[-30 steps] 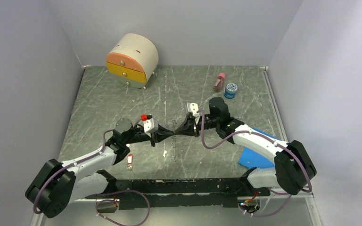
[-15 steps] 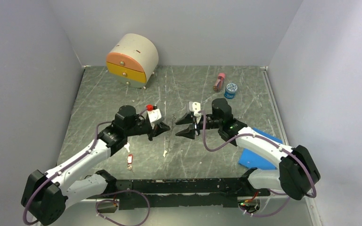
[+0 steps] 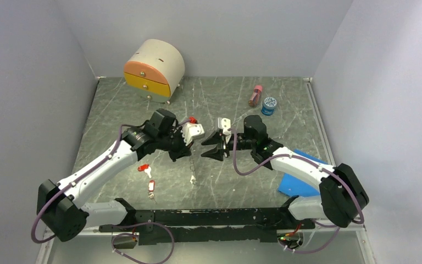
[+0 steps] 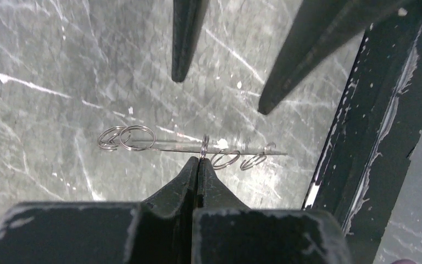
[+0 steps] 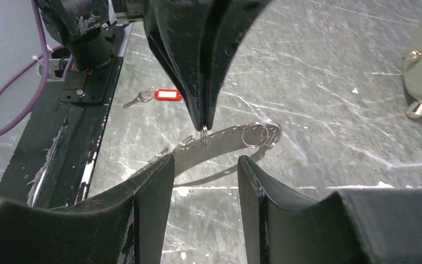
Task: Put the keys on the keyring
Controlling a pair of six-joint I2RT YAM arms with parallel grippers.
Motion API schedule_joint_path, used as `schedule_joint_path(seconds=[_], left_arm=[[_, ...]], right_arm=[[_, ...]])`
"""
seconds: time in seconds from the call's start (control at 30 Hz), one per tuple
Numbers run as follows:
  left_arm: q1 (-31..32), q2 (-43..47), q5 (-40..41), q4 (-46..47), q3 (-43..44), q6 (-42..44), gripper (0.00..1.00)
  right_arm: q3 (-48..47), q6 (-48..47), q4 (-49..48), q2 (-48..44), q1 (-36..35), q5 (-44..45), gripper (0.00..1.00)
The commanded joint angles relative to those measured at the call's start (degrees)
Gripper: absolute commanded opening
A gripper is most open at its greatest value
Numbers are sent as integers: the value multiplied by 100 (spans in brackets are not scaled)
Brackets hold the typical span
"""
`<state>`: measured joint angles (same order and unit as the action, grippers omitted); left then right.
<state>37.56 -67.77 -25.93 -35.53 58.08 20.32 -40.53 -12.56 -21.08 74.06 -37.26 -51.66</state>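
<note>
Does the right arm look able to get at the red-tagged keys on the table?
Probably yes: the right gripper is open and empty, and the keys lie uncovered, though nearer the left arm.

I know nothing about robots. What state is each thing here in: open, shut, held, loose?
left gripper: shut, pinching the keyring.
right gripper: open, holding nothing.
keyring: held at the left gripper's tip, with small split rings threaded on it.
keys: two red-tagged ones lying loose, not on the keyring.
drawer box: all three drawers shut.
pink bottle: cap on.
blue jar: lid on.
</note>
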Motion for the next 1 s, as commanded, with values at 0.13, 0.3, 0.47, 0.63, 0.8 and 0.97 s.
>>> schedule_joint_path(seconds=[0.13,0.3,0.47,0.63,0.8,0.97], left_arm=[[298,-571,719,-1252,926,227,3],[340,-511,678,-1127,850,192,3],[340,-412,626,-942,672,200,3],[340,-334,532,-691,524,184,3],[342,-381,423,-640,515,177,3],[348,-298,449,-499,368,153,3]], right_arm=[[87,494,-1275,451,-285,-60,46],[85,557,-1546,756,-356,-152,41],[172,687,-1916,968,-396,-184,41],[169,744,-2093,1137,-415,-291,38],[109,737,-2093,1271,-441,-340,34],[289,836,-2419,1348,-458,-268,34]])
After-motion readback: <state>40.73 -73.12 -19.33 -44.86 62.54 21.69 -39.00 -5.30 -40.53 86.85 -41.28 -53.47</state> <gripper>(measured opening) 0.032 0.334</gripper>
